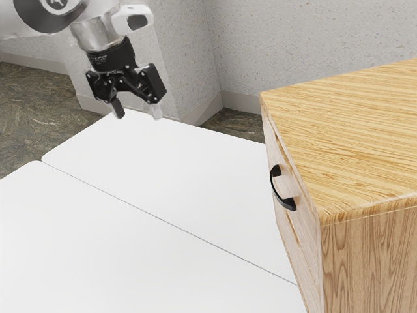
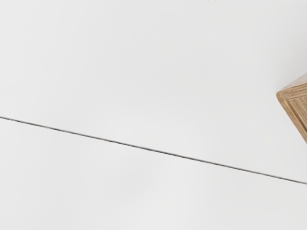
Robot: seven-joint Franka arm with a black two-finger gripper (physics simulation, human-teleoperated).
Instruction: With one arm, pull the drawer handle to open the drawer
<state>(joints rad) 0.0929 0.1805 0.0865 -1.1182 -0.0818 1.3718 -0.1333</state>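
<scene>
A light wooden cabinet [image 1: 352, 150] stands on the white table at the exterior view's right. Its drawer front [image 1: 281, 171] faces the view's left and sits flush with the cabinet. A black curved handle [image 1: 281, 189] sticks out from that front. My gripper [image 1: 135, 112] hangs high over the far left part of the table, well away from the handle. Its two fingers point down, spread apart, with nothing between them. A corner of the cabinet [image 2: 295, 103] shows in the wrist view beyond the white surface under my hand.
The white table [image 1: 130, 222] is made of two panels with a thin seam [image 1: 163, 222] between them, also visible as a dark seam line [image 2: 153, 151]. A speckled grey wall [image 1: 273, 39] and dark stone floor [image 1: 32, 111] lie behind.
</scene>
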